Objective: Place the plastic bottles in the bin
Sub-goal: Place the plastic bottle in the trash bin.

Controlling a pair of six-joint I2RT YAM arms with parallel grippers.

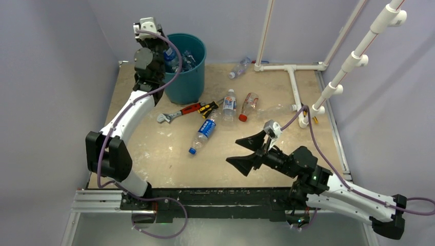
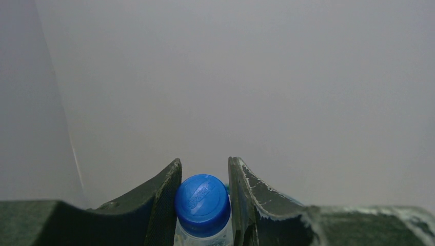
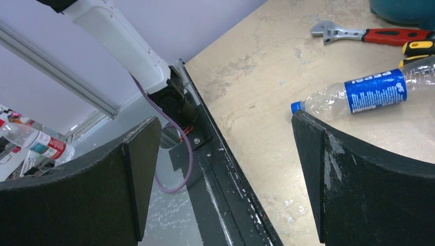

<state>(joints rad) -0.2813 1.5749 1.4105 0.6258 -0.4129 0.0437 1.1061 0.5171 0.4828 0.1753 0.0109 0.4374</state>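
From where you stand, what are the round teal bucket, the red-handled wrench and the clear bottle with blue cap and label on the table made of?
The round teal bucket looks like moulded plastic: even colour, smooth wall. The red-handled wrench has a silvery metal head; its grip is probably rubber or plastic. The clear bottle with blue cap and label seems thin, see-through plastic.

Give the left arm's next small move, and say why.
Probably open the left end effector: it is shut on a blue-capped bottle, and the top view shows that bottle over the mouth of the bin, so letting go should drop it in.
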